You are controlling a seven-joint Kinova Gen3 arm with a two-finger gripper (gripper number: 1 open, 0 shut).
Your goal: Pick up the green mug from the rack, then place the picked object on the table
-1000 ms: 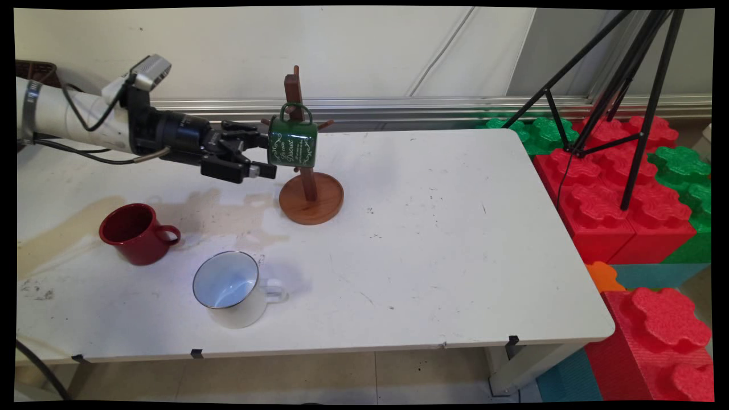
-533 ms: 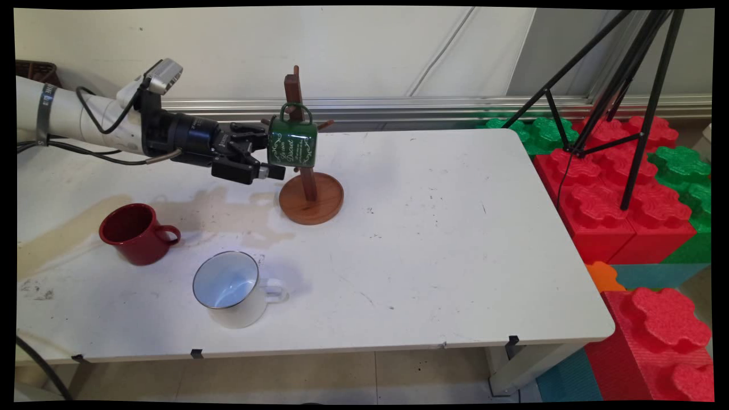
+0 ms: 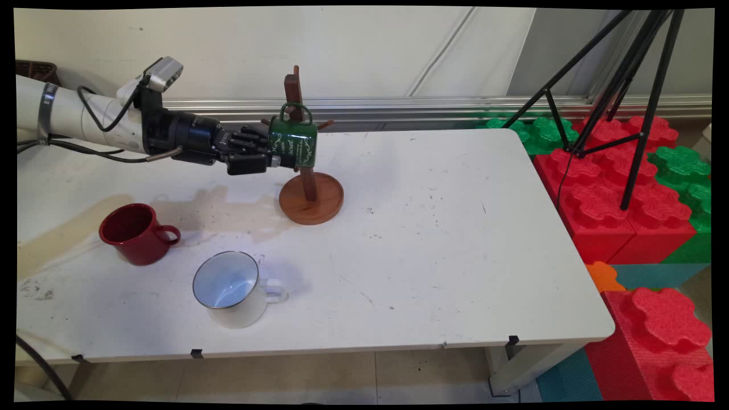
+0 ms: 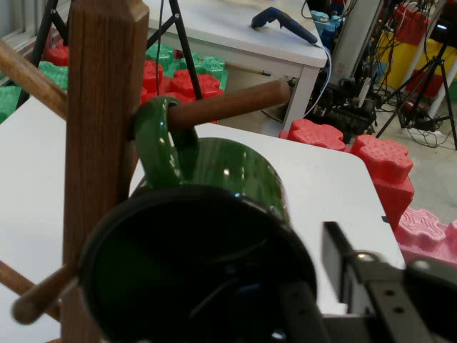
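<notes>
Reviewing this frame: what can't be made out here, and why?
- Main view: the white lettering on the green mug is partly covered by the hand and unreadable.
- Hand view: the top of the wooden rack is cut off by the picture's edge, and its base is cut off at the bottom edge.
- Main view: the black tripod is cut off at the top edge.

I see the arm reaching in level from the left above the table, wrist roughly horizontal, black cables looping off it. The gripper (image 3: pixel 277 159) (image 4: pixel 314 300) points toward the right. In the hand view one finger (image 4: pixel 343 261) stands outside a mug's wall, the other inside its mouth; I can't confirm they're pressing
</notes>
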